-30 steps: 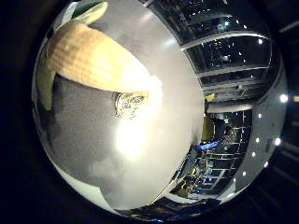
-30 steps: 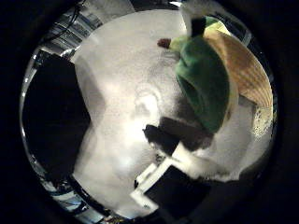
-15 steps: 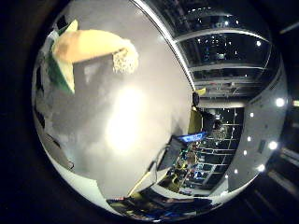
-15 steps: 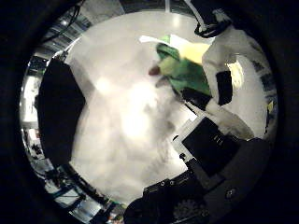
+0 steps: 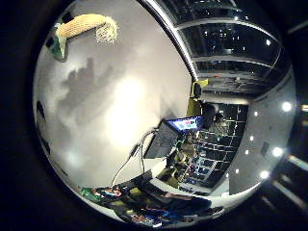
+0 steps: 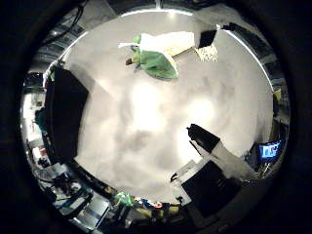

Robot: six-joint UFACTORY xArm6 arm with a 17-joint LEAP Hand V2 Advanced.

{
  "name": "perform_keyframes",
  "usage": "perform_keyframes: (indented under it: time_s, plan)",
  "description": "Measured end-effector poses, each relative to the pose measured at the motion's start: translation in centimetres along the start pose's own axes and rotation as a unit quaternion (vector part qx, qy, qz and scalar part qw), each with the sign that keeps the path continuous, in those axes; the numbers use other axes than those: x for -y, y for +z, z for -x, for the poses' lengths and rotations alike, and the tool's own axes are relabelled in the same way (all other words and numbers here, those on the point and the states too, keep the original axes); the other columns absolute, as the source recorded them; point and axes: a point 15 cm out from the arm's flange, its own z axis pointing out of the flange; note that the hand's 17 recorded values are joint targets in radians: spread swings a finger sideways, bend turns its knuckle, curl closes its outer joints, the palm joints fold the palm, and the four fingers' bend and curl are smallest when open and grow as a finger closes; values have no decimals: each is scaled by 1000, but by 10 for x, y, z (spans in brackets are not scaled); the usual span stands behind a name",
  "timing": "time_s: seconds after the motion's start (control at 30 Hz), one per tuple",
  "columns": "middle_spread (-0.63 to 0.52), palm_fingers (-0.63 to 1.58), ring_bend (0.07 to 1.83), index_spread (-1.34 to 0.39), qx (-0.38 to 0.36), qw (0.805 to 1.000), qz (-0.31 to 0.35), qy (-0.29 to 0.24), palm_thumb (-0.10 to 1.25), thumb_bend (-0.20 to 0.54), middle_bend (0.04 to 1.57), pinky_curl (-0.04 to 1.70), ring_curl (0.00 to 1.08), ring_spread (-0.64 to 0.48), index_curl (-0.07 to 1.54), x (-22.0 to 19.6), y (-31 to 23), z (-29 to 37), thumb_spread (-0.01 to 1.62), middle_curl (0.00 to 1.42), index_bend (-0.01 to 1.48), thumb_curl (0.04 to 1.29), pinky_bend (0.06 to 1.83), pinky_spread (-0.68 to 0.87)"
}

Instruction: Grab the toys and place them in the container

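Observation:
A toy corn cob (image 5: 83,24) lies on the white table (image 6: 146,122). It is yellow, with a frayed pale tuft at one end and a green husk (image 6: 157,64) at the other. The cob is small in both views, well away from the palm. A black container (image 6: 66,117) stands on the table off to one side of the cob. One finger of my right hand (image 6: 214,161) reaches straight out over bare tabletop, a good way from the cob. The hand holds nothing.
The table's edge (image 5: 173,43) curves past a dim room with ceiling lights. On the table near that edge stands a lit screen (image 5: 185,124), and beyond the edge stand cluttered desks. A small dark object (image 6: 207,37) shows near the cob's tuft; I cannot tell what it is.
The corn cob filled much of both views a second ago and is now small and distant: the hand has drawn back from it. The cob stays on the table.

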Motion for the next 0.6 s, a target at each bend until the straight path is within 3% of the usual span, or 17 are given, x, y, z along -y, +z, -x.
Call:
perform_keyframes:
  time_s: [0.17, 0.6]
  plan:
    - [112, -25, 359, -408, -3, 1000, -27, -8, 836, -25, 191, 285, 209, 163, 255, 23, 6, 16, 961, 294, 149, 396, 494, 362]
    - [177, -33, 334, -416, -7, 995, -102, -14, 907, -21, 173, 303, 234, 197, 245, 89, 14, 82, 889, 271, 159, 436, 486, 384]
